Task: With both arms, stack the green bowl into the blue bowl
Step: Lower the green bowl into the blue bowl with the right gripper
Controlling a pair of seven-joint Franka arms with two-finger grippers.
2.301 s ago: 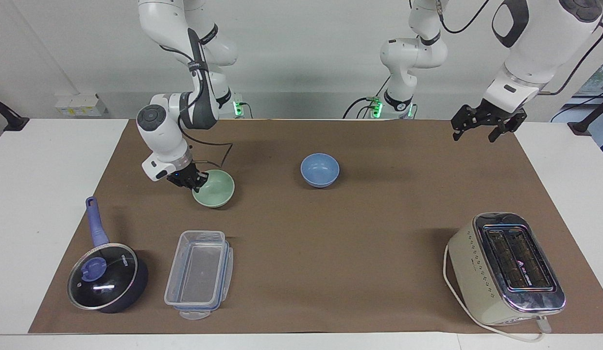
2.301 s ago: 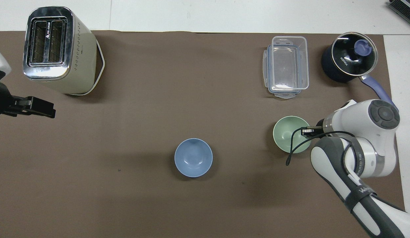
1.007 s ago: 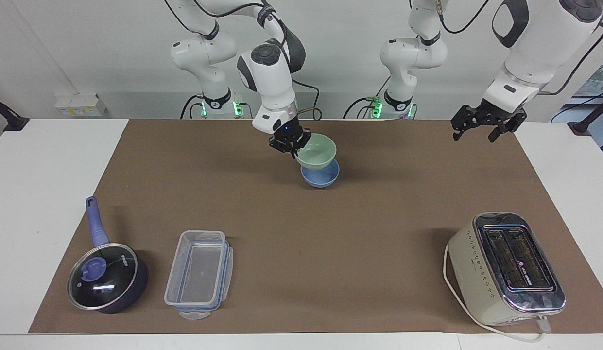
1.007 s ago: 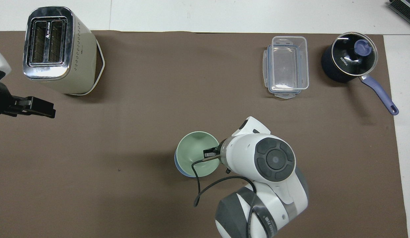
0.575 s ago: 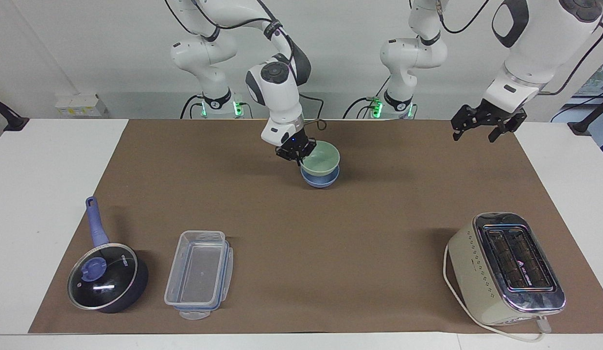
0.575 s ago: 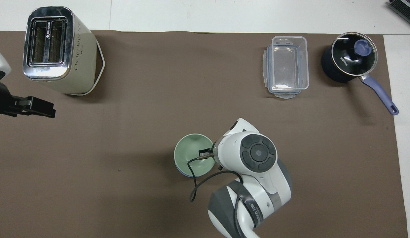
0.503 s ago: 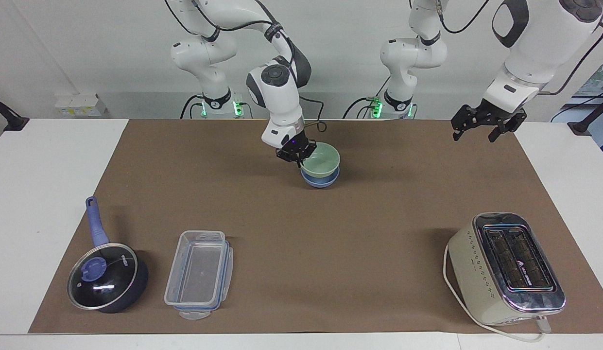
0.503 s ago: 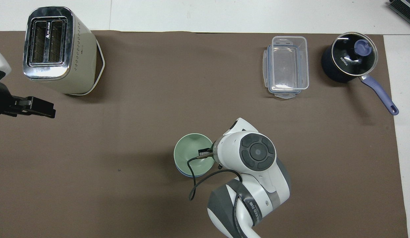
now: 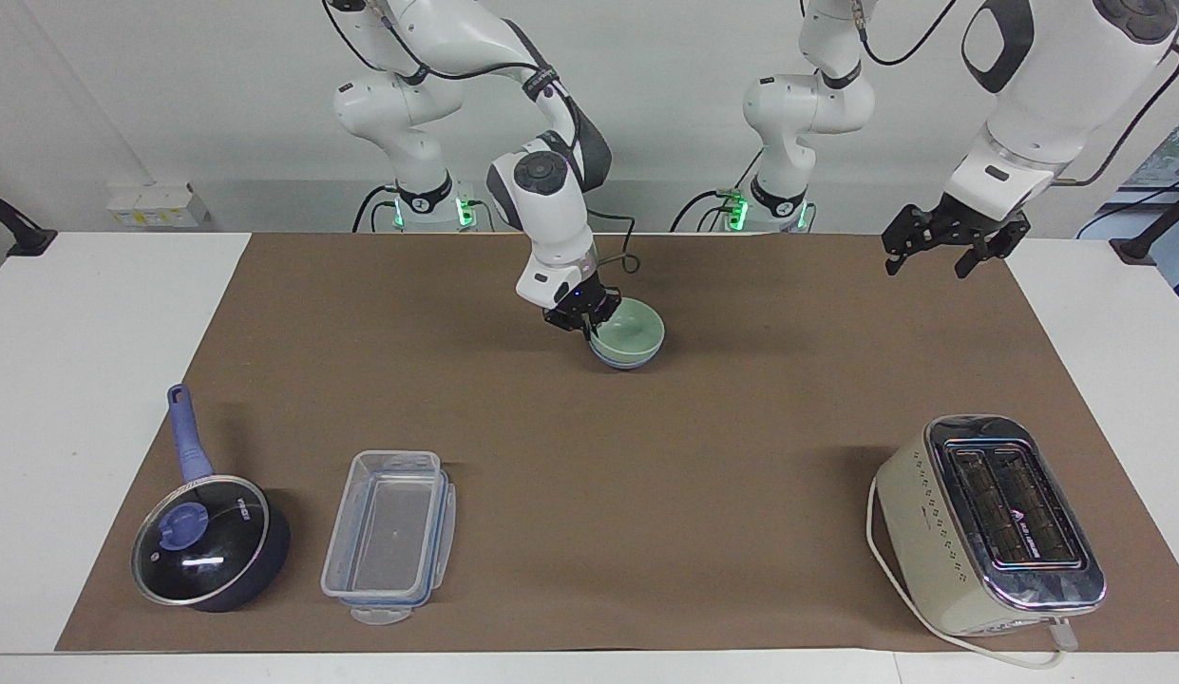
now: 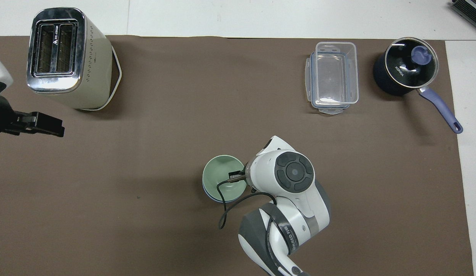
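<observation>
From across the table I see my right gripper (image 9: 587, 324) at the rim of the green bowl (image 9: 630, 330) nested in the blue bowl (image 9: 619, 361), grip unclear, while the overhead view hides it under the wrist; left gripper (image 9: 941, 255) open.

I had the green bowl (image 9: 630, 330) sitting in the blue bowl (image 9: 625, 359), the pair near my end of the table, about midway between my arms. My right gripper (image 9: 583, 321) was at the green bowl's rim; my left gripper (image 9: 942, 249) hung over the mat's (image 9: 646, 475) side edge at its own end. Farther out stood the toaster (image 9: 988, 527) toward the left arm's end, and the container (image 9: 391, 537) with the saucepan (image 9: 209, 541) beside it toward the right arm's end.
</observation>
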